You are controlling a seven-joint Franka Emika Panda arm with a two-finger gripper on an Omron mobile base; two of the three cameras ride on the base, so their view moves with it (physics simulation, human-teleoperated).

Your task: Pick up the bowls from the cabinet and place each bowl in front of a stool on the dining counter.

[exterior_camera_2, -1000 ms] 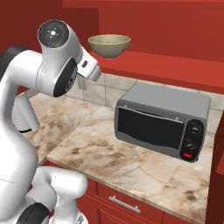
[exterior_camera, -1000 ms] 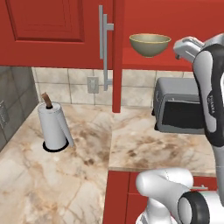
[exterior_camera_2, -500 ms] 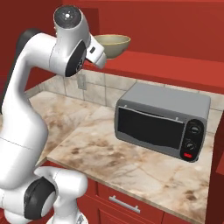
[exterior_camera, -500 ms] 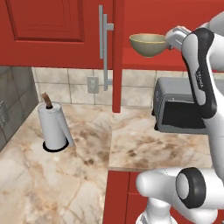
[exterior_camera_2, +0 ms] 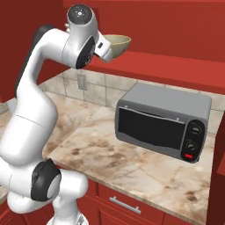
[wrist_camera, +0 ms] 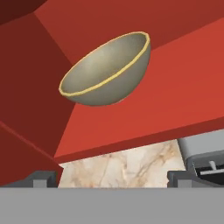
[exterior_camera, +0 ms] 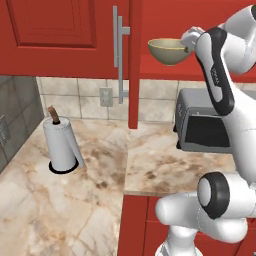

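While claw (wrist_camera: 112, 177) gapes, one bowl (wrist_camera: 107, 72) shelved.

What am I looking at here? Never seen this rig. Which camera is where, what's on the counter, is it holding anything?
It is a rendered kitchen with a white robot arm on a drivable base. Two cameras sit behind the arm, left and right; the third rides on its hand. On the marble counter stand a toaster oven and a paper towel roll. An olive-tan bowl sits on the red cabinet shelf. The gripper is open, facing the bowl, holding nothing.
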